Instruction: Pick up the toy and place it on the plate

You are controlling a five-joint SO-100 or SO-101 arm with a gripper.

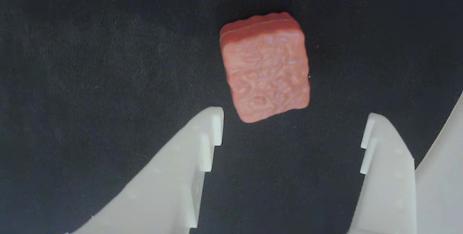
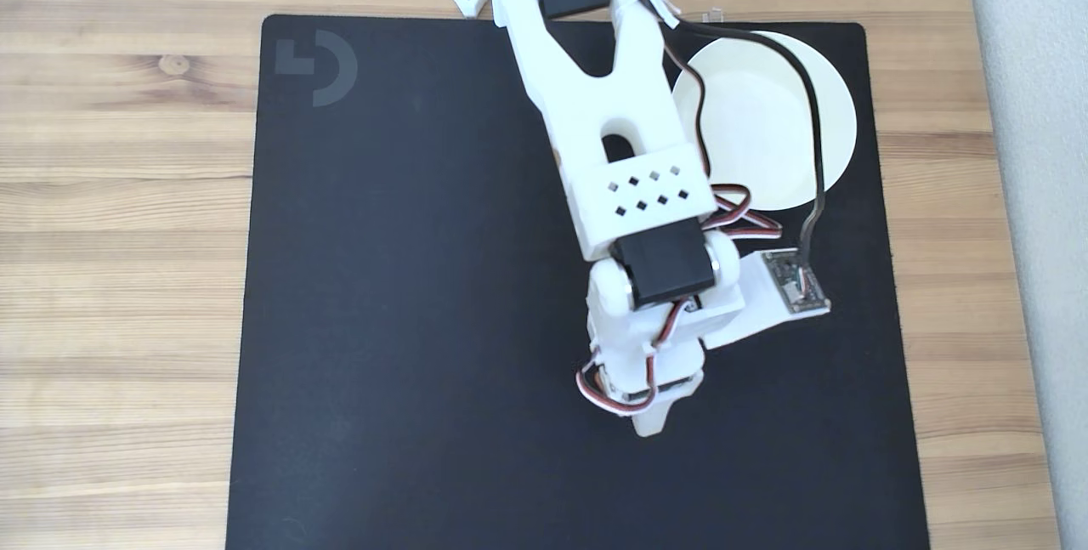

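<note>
So the gripper (image 1: 291,118) is spread wide in the wrist view, both white fingers coming up from the bottom edge with nothing between them, just dark mat (image 1: 90,82). It has hold of nothing yet. The toy (image 1: 266,67) lies flat on the mat just past the fingertips, roughly lined up with the gap but sitting closer to the view's left finger (image 1: 202,143) than the right one (image 1: 383,147). It's also turned a bit, so its sides aren't square to the fingers.

What I'd worry about: that offset. If the arm just pushes ahead and closes, the left tip looks likely to hit the toy's near corner first and shove or spin it instead of letting it slide into the gap. The slight twist makes it worse, since the fingers could catch it on corners rather than flat faces and it might pop out on the lift. The grainy top won't help if the pinch lands too high either.

In the fixed view the arm (image 2: 612,133) reaches down over the middle of the mat and hides the toy from that camera. The plate (image 2: 765,121) sits near the mat's upper right corner, partly behind the arm, well apart from the gripper's end. A weak hold has plenty of travel over which to let go, and the cables hanging near the plate could brush it.
</note>
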